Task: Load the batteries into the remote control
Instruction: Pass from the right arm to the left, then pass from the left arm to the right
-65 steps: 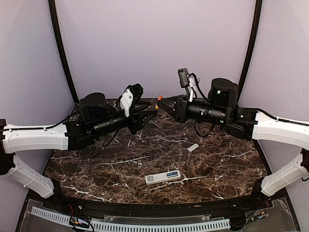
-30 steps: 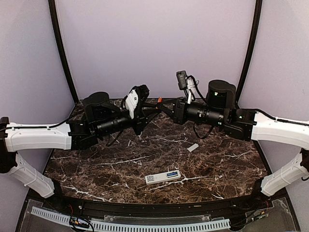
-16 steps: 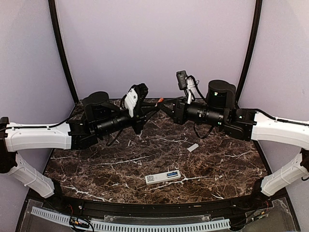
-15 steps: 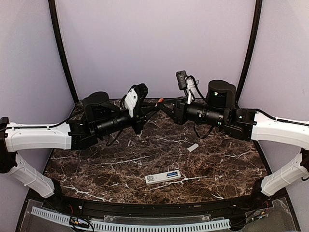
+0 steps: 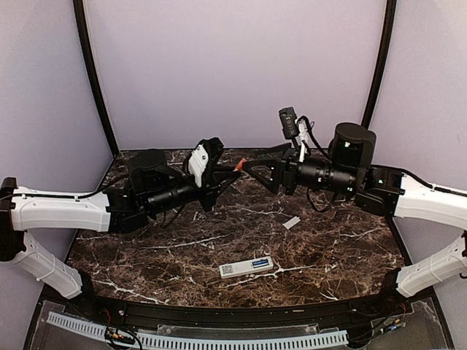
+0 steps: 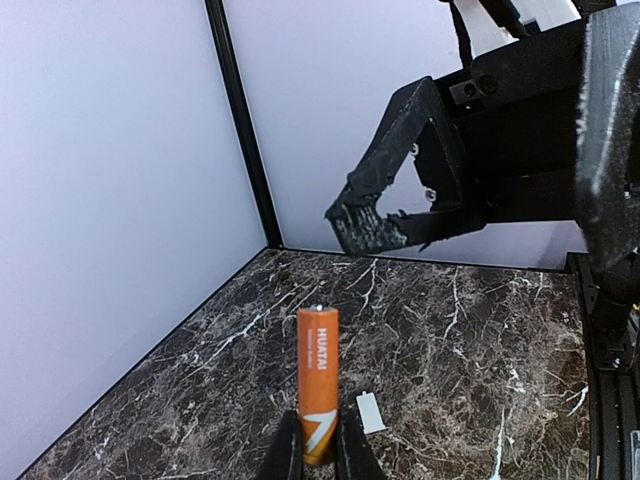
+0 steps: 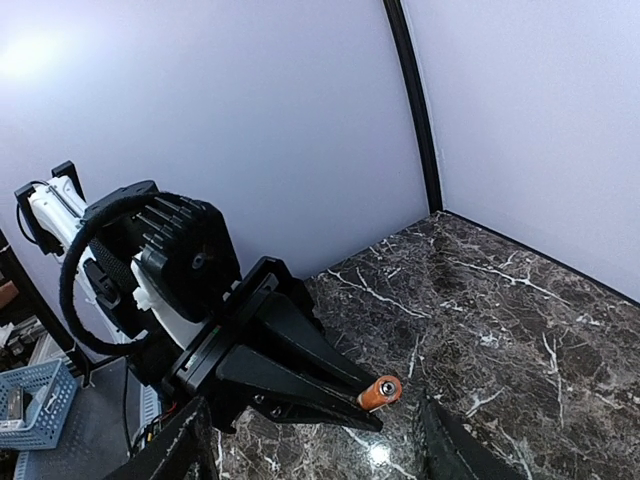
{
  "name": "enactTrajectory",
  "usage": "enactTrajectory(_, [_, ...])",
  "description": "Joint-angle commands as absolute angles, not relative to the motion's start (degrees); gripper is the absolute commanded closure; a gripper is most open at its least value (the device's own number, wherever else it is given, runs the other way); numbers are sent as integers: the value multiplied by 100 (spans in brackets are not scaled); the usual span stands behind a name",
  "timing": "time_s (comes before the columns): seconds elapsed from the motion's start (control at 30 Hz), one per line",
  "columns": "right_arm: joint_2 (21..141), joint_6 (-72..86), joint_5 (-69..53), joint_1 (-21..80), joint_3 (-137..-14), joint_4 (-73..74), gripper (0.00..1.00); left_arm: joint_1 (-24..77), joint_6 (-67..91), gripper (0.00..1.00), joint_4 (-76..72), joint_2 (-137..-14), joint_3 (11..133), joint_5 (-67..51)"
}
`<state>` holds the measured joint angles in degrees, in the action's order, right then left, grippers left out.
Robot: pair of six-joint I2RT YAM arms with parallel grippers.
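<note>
Light, rigid and slick by my judgement, the orange battery is clenched by its lower end in the left hand, high over the far bench, with the right hand spread empty beside it; mid-barrel offers a surer hold.

A little more than two seconds ago the small orange cylindrical battery was at the tip of my black two-finger right gripper. Then my black two-finger left gripper came up to meet it in the middle, and its fingers closed on one end of the battery. Now my right fingers have opened wide and let it go, and my right arm has pulled back to the right. The battery is in my left gripper only, sticking out from between its fingers, a little lower than at the meeting.
</note>
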<state>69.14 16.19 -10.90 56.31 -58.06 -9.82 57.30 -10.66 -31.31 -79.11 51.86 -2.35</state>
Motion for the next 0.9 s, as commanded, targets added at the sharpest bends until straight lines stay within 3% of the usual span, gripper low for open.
enactTrajectory(0.0, [6782, 1510, -1597, 5410, -5631, -931, 32, 5757, -934, 100, -3346, -7732, 4972, -304])
enactTrajectory(0.3, [6813, 1429, -2310, 4853, -5418, -822, 28, 5757, -699, 100, -3255, -7928, 4800, -344])
enactTrajectory(0.63, [6784, 1442, -2290, 3918, -5013, -200, 28, 5283, -84, 100, -2509, -8154, 4891, -71])
enactTrajectory(0.87, [7340, 994, -1773, 3425, -4683, -1572, 28, 4548, -165, 100, -2358, -8596, 5305, 256])
